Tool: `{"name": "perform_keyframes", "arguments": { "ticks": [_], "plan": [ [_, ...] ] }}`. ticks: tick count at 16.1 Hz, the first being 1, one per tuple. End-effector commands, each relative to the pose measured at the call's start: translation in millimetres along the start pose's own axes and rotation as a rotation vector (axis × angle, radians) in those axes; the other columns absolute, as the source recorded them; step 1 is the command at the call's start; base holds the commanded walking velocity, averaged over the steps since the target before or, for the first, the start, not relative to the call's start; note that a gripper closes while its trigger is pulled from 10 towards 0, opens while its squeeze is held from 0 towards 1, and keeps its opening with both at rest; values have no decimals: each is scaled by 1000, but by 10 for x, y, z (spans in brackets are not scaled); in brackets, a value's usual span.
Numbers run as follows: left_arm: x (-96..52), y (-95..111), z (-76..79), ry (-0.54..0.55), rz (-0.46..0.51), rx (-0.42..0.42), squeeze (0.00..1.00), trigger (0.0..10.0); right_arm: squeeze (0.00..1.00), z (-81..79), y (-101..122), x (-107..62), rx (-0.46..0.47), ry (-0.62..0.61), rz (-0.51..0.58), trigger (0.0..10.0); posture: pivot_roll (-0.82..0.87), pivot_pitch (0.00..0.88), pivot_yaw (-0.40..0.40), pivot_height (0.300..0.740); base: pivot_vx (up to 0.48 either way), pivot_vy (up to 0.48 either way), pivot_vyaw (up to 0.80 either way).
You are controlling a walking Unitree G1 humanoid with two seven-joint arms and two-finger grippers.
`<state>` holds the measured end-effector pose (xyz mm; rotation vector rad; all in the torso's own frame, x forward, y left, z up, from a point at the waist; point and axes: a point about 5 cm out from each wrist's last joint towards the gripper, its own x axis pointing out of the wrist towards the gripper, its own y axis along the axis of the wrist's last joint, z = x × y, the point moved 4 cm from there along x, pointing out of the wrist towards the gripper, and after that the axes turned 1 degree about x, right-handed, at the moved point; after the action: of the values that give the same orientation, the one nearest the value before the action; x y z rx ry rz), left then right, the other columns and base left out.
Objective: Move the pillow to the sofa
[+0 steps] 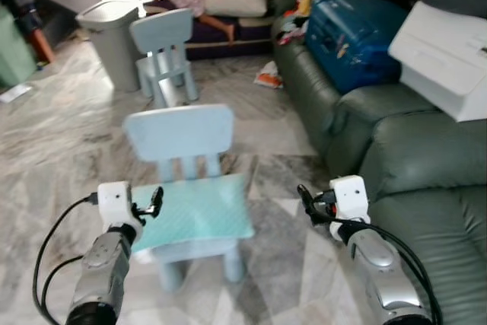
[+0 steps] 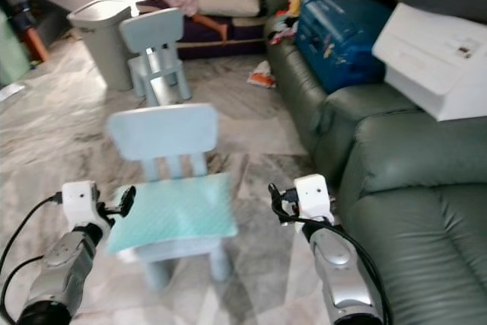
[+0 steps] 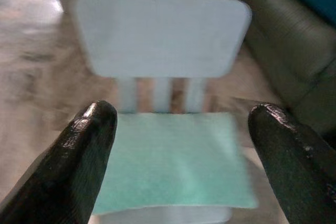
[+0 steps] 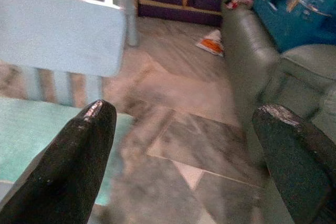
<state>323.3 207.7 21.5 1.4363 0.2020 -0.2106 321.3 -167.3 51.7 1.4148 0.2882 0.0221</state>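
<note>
Two silver, rounded metal forearms, lower left and lower right of the head views, each capped by a white boxy wrist block. Black cables looping off both arms, and small black finger pairs: left gripper (image 1: pixel 154 202), right gripper (image 1: pixel 306 205). Up close, fingers (image 3: pixel 84 156) thick, glossy black, blunt-tipped, faintly scuffed at the ends.
</note>
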Motion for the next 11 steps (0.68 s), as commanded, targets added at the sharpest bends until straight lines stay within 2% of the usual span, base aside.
{"name": "perform_keyframes", "arguments": {
  "ticks": [1,3,11],
  "plan": [
    [-10,15,-69,19,-2,-3,0,10000,0,-8,27,8,6,-1,11,10000,-135,0,22,740,0,0,0],
    [7,17,-50,13,-10,-20,0,10000,0,-14,27,7,4,1,11,10000,-135,0,20,740,0,129,0],
    [6,8,-12,-3,-15,-12,0,10000,0,-17,37,2,0,4,12,10000,-136,0,20,740,0,480,0]
  ]
}}
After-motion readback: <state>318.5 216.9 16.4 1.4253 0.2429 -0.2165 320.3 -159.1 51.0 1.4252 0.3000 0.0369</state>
